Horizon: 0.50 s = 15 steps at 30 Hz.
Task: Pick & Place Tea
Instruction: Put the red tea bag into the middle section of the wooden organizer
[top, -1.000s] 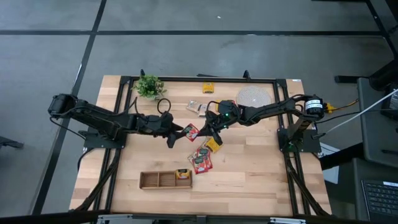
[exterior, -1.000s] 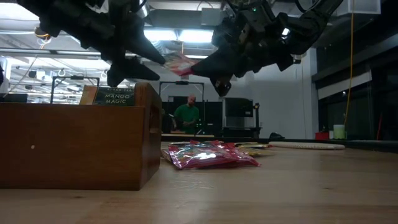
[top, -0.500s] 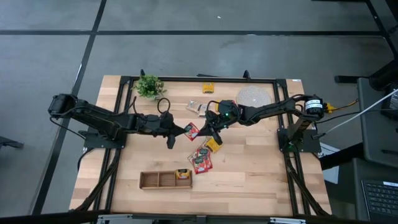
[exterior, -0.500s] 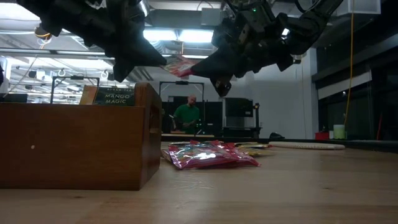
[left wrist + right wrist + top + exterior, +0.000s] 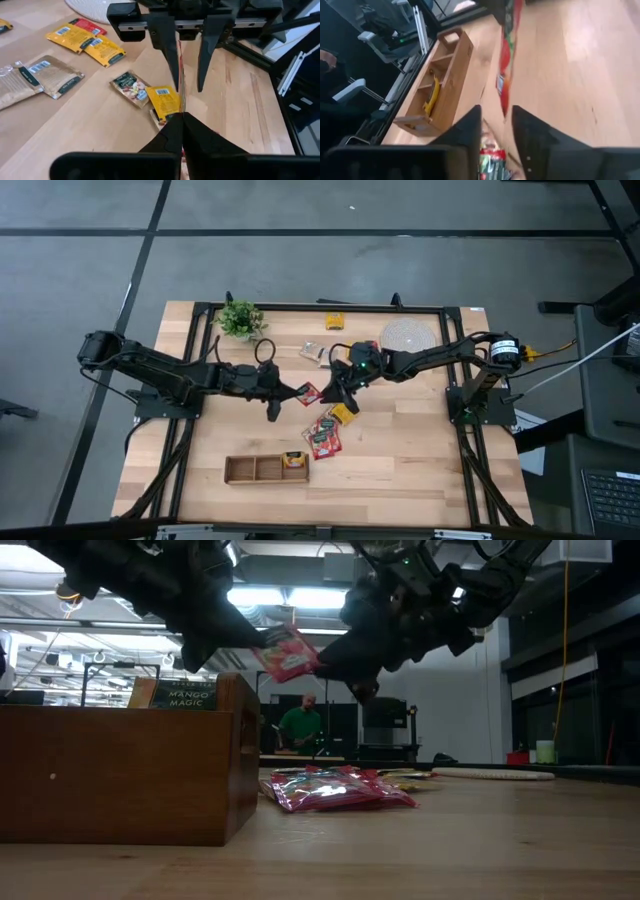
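Over a pale wooden table (image 5: 400, 450), with a dim workshop and a person in green (image 5: 299, 726) far behind. Near the table's middle and well clear of the wood, held a small flat red paper tea sachet (image 5: 287, 652) edge-on in the left hand (image 5: 295, 391), fingers closed tight on it. Met from the opposite side by the right hand (image 5: 332, 390), fingers spread to either side of the same sachet and not seen pressing it.

Lying below on the table, a heap of red and yellow sachets (image 5: 324, 435), with yellow and grey ones (image 5: 75, 37) farther back. Already in the end compartment of the long wooden three-compartment tray (image 5: 250, 470), one yellow sachet (image 5: 293, 459).

Looked like a mid-air handover, direction unclear. Called next for one hand alone to grip, the other to back away, then a carry to the tray.
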Tool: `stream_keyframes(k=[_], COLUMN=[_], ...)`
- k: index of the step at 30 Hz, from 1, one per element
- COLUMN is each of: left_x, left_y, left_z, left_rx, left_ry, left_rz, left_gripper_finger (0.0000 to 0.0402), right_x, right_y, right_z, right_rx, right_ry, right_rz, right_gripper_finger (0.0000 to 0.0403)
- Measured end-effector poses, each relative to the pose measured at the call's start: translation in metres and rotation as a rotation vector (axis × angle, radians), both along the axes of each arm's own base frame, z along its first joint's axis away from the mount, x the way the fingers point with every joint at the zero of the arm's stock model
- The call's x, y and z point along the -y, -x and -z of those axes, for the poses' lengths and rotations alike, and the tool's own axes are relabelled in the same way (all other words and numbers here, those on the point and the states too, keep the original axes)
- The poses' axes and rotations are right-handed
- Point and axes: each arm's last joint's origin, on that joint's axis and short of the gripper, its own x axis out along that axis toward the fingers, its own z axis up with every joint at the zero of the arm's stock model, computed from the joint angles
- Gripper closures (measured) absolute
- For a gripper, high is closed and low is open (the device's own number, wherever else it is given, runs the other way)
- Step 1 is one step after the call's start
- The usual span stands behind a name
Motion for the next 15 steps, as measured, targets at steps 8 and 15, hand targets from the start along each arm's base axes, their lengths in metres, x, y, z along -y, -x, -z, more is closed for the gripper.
stream_keyframes(k=[8, 15], left_x=[0.004, 0.012], left_y=[0.001, 0.005], left_z=[0.003, -0.002], left_rx=[-0.036, -0.025], left_ry=[0.081, 0.184], left_rz=[0.122, 0.281], left_gripper_finger=[0.0399, 0.0399], right_x=[0.0, 0.0], right_y=[0.005, 0.006], right_z=[0.008, 0.009], right_rx=[-0.086, -0.102], right_ry=[-0.009, -0.007], right_rz=[-0.028, -0.03], right_gripper_finger=[0.0211, 0.0202])
